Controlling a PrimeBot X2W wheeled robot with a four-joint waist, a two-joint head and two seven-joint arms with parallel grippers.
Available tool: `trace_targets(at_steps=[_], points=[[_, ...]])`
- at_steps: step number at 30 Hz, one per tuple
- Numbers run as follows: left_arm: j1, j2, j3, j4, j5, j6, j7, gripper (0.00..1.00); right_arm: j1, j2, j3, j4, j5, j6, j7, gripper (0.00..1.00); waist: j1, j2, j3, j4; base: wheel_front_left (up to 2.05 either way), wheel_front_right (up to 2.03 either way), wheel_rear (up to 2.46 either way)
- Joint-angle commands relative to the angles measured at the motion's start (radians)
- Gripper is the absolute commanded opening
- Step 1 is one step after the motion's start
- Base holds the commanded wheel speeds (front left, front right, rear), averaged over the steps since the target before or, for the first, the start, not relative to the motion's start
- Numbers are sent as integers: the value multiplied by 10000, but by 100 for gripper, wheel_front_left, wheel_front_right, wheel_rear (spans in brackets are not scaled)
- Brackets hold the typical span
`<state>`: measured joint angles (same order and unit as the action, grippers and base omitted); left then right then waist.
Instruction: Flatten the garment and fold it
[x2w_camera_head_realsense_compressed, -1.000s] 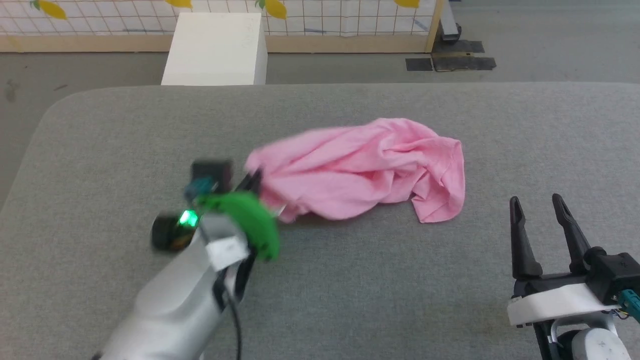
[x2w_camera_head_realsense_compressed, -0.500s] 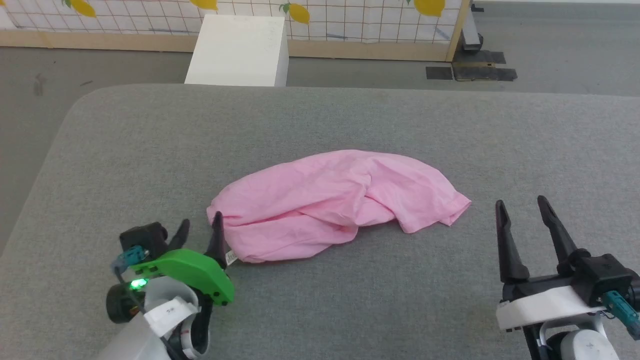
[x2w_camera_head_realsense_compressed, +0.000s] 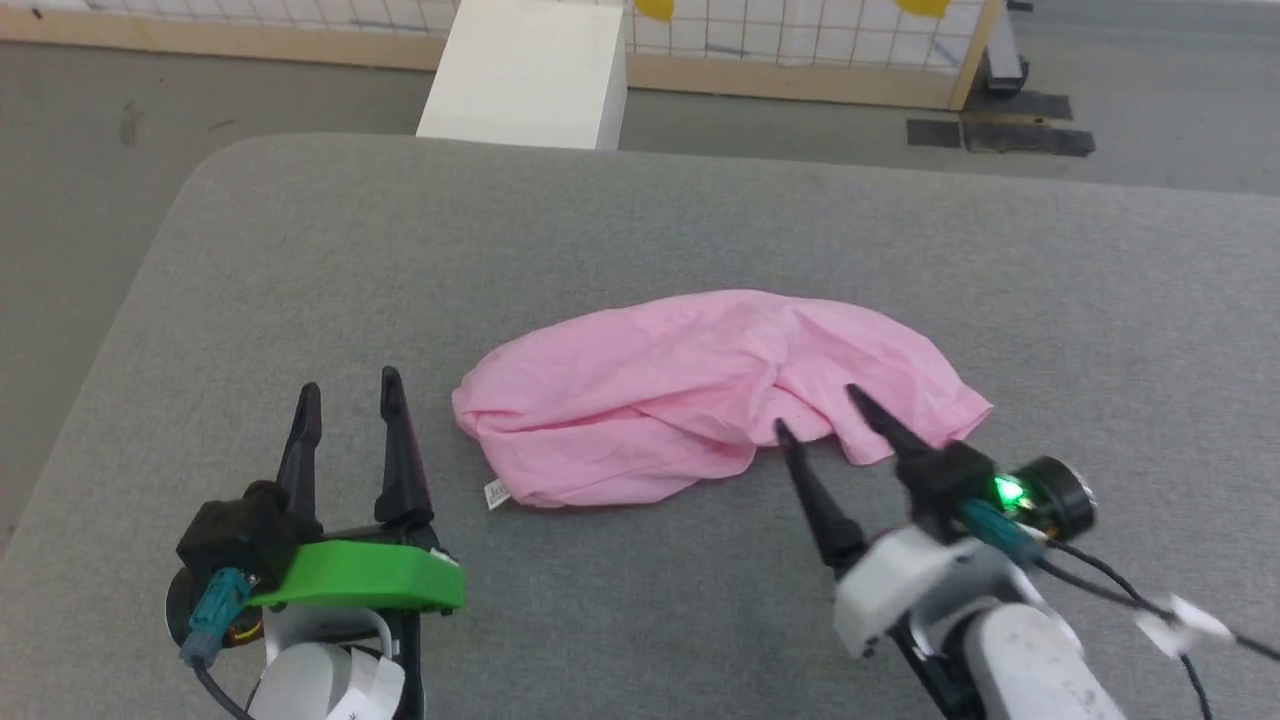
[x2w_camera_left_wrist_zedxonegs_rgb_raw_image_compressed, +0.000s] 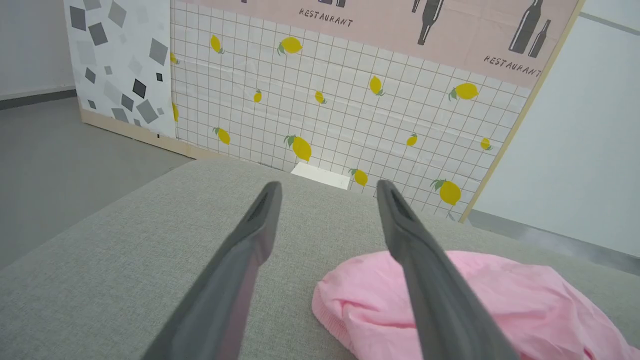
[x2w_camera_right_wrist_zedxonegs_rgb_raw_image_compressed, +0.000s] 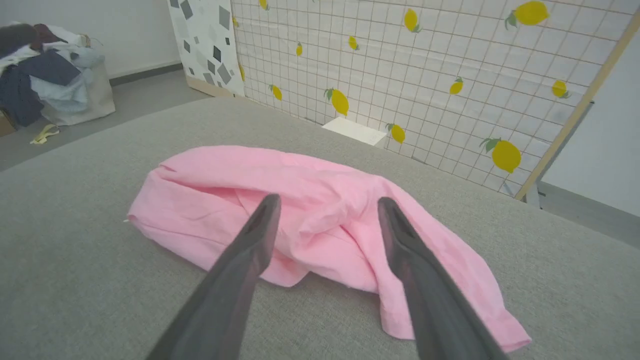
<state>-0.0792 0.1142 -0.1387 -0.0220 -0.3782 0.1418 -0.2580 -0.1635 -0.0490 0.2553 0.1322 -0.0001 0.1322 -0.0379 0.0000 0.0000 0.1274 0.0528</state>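
Right hand (x2w_camera_head_realsense_compressed: 816, 410) comes to garment (x2w_camera_head_realsense_compressed: 690, 390) near edge, released | left hand (x2w_camera_head_realsense_compressed: 349, 380) backs off, released | garment crumpled on surface (x2w_camera_head_realsense_compressed: 600, 220)

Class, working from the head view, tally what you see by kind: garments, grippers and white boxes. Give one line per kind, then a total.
Garments: 1, the pink garment
Grippers: 2, the left gripper and the right gripper
White boxes: 1, the white box
Total: 4

A white box (x2w_camera_head_realsense_compressed: 525, 70) stands beyond the grey table (x2w_camera_head_realsense_compressed: 300, 280).
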Motion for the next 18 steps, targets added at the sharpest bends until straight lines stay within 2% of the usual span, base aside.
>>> trace_targets(at_steps=[1, 6, 11, 13, 14, 18], points=[[133, -115, 152, -49, 211, -193, -36, 100, -292, -12, 145, 192, -81, -15, 314, 100, 0, 0, 224, 209, 0, 0, 0], [28, -545, 805, -17, 760, -933, -37, 100, -1272, -12, 661, 1234, -88, -15, 2321, 100, 0, 0, 636, 536, 0, 0, 0], [-167, -630, 1010, 74, 788, -1158, -37, 100, -1934, -12, 820, 1834, -218, -15, 3702, 100, 0, 0, 931, 769, 0, 0, 0], [-224, -634, 969, 97, 610, -1093, -37, 100, -2109, -12, 816, 1935, -230, -15, 3888, 15, 0, 0, 991, 820, 0, 0, 0], [-252, -635, 947, 112, 555, -1066, -37, 100, -2183, -12, 808, 1951, -212, -15, 3913, 0, 0, 0, 1013, 838, 0, 0, 0], [-291, -637, 938, 152, 475, -989, -37, 100, -2254, -12, 454, 1753, -177, -15, 3646, 0, 0, 0, 1001, 805, 0, 0, 0]])
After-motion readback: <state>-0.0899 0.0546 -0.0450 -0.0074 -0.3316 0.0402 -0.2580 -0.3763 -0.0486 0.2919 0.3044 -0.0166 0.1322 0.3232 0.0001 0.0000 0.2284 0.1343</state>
